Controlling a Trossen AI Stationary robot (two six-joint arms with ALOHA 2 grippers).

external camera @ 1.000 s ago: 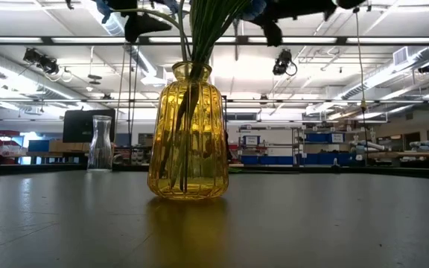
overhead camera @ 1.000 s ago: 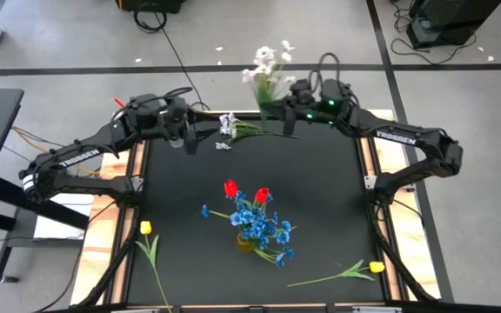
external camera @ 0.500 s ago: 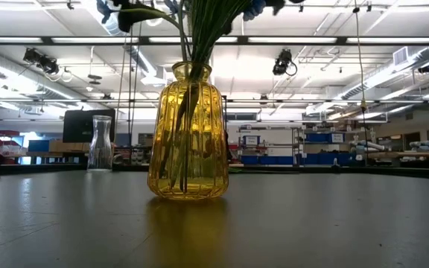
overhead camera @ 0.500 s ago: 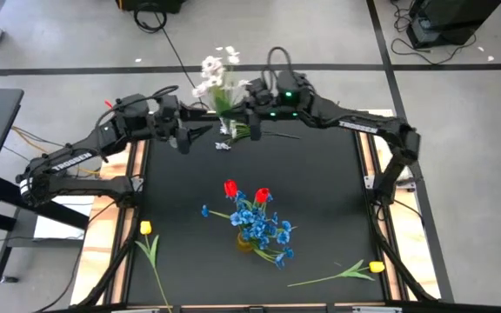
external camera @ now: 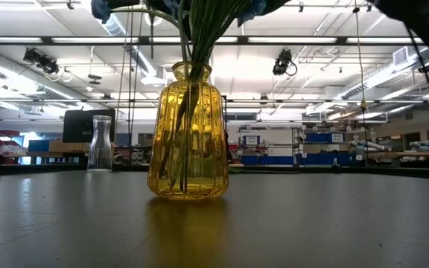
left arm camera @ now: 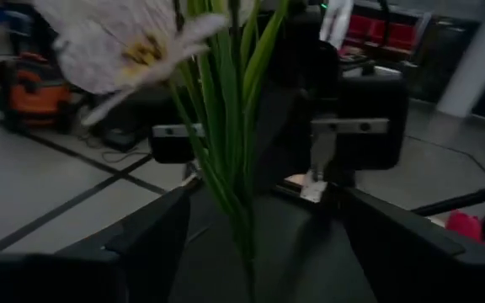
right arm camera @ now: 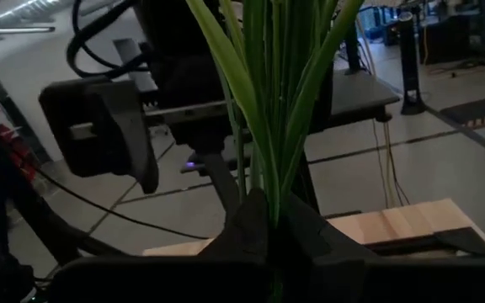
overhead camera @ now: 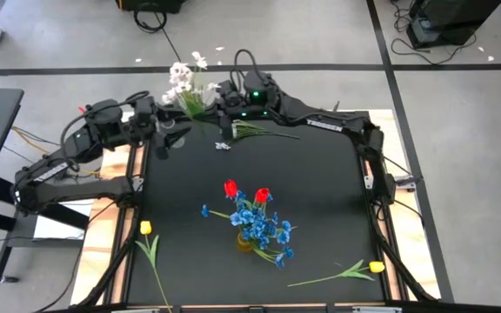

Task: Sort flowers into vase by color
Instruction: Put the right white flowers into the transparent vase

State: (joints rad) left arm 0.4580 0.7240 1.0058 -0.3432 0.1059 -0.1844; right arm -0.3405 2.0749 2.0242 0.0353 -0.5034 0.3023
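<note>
My right gripper [overhead camera: 218, 103] is shut on a white-blossom spray [overhead camera: 185, 80] at the table's far left. My left gripper [overhead camera: 170, 137] is open just left of it. In the left wrist view its fingers stand on either side of the spray's green stems [left arm camera: 226, 168] without touching. A second white spray [overhead camera: 255, 131] lies flat on the table by the far edge. A yellow vase [overhead camera: 246, 243] in the middle holds blue sprays [overhead camera: 263, 228] and two red tulips [overhead camera: 230, 188]. Yellow tulips lie flat at the near left [overhead camera: 146, 229] and near right [overhead camera: 377, 267]. My right gripper pinches the bundle of green stems and leaves [right arm camera: 269, 189] between its two fingers, low on the spray. The fingers reach in from the table's right side. The spray is lifted clear of the table, and its white blossoms [overhead camera: 181, 74] stand out beyond the fingers toward the far left.
A clear glass vase [external camera: 100, 143] stands far back on the table, left of the yellow vase [external camera: 188, 134] in the low view. The table's wooden side rails [overhead camera: 135, 161] run along both sides. The dark mat [overhead camera: 320, 200] is bare right of the yellow vase but for a yellow tulip.
My right gripper has carried the white spray along the far edge toward the table's left, holding it clear of the table. My left gripper has drawn back a little toward the left edge. The spray now stands between the left gripper's open fingers.
</note>
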